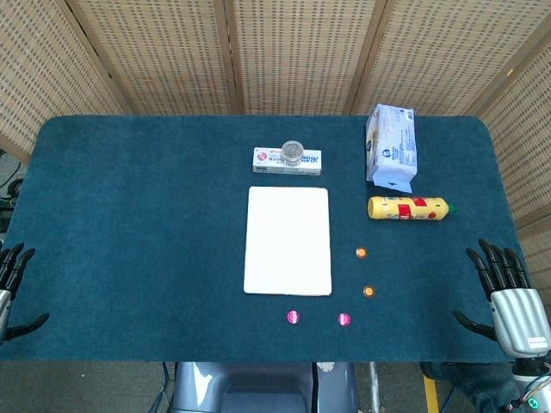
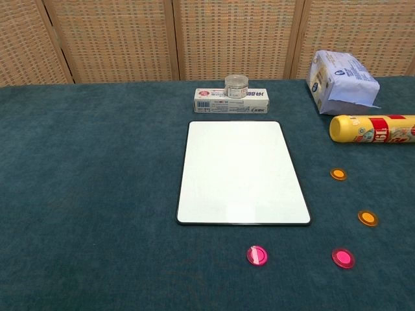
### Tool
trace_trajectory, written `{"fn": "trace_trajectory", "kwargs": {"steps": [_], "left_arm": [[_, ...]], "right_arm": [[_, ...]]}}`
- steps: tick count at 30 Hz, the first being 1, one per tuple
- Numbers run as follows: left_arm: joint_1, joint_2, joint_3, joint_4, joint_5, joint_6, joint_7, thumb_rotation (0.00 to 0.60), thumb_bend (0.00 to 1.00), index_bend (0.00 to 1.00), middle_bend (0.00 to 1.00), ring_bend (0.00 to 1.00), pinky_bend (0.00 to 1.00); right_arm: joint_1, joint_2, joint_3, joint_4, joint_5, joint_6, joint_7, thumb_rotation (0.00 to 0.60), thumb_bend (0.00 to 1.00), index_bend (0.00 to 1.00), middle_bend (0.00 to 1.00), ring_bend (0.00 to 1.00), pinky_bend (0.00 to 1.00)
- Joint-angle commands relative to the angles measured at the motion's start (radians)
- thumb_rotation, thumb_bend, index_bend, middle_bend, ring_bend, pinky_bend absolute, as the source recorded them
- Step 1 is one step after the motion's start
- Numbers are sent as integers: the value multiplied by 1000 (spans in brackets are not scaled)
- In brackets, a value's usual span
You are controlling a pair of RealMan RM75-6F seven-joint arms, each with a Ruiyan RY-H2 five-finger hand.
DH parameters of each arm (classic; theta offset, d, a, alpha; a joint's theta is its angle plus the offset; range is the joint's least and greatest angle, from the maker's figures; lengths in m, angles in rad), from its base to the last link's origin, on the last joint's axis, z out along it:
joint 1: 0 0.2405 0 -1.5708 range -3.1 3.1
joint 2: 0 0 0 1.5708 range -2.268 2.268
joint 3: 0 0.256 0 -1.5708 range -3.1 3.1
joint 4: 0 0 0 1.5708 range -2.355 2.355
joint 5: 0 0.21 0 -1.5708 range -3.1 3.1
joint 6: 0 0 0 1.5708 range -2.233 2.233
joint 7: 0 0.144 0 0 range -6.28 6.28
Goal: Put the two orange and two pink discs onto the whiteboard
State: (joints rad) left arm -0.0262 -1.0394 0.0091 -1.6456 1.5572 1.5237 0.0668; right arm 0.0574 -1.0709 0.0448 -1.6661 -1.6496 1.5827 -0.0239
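Both hands sit at the near table edge, holding nothing: left hand (image 1: pixel 12 280) at the near-left corner, mostly cut off by the frame, visible fingers spread and pointing away from the robot; right hand (image 1: pixel 510 297) at the near-right corner, fingers apart and extended, thumb out to the side. Neither shows in the chest view. Nearest task items: two pink discs, left pink disc (image 2: pixel 257 255) just in front of the whiteboard's near edge, right pink disc (image 2: pixel 343 258) further right, past the board's near-right corner. Both lie flat on the blue tablecloth (image 2: pixel 91 194). Next back, near orange disc (image 2: pixel 367 218) and far orange disc (image 2: pixel 338 173), flat, right of the board, clear of it. All four discs are off the board. Whiteboard (image 2: pixel 240 172) is centre table, flat, long axis running near-to-far, short edges facing the robot and the back wall, surface bare. Right of its far end: yellow bottle (image 1: pixel 406 207) on its side, long axis left-right, green cap end pointing right. Behind that, a white-and-blue packet (image 1: pixel 392 144). Behind the board's far edge, a flat white box (image 2: pixel 231 101) lying crosswise, small jar (image 2: pixel 236 85) on top. Wicker screens (image 1: pixel 284 52) behind the table.
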Motion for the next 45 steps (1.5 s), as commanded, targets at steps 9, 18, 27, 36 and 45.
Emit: {"fn": "trace_trajectory", "kwargs": {"steps": [9,18,27,36,45], "left_arm": [[1,-2,1,2,-1,1,0,600,0,0,0,0,0],[-2,-7,-3,0,-5,-3,14,600,0,0,0,0,0],[-23,-8,-27,-12,-68,-49,31,600,0,0,0,0,0],[-43,-14,-40,-16,-112,-90,56,600,0,0,0,0,0],[-54,-15,-46,-17,-138,-112,63,600,0,0,0,0,0]], "right_arm": [[3,-1,-4,1,0,-10,-3,600,40,0,0,0,0],[97,-40,37,29,31,-140,-81,600,53,0,252,183,157],[326,-103,114,67,99,-434,-102,600,53,109,872,813,914],[478,-214,151,131,280,-672,-167,600,198,320,943,887,1000],[542,-324,154,229,432,-737,-282,600,260,346,953,891,1000]]}}
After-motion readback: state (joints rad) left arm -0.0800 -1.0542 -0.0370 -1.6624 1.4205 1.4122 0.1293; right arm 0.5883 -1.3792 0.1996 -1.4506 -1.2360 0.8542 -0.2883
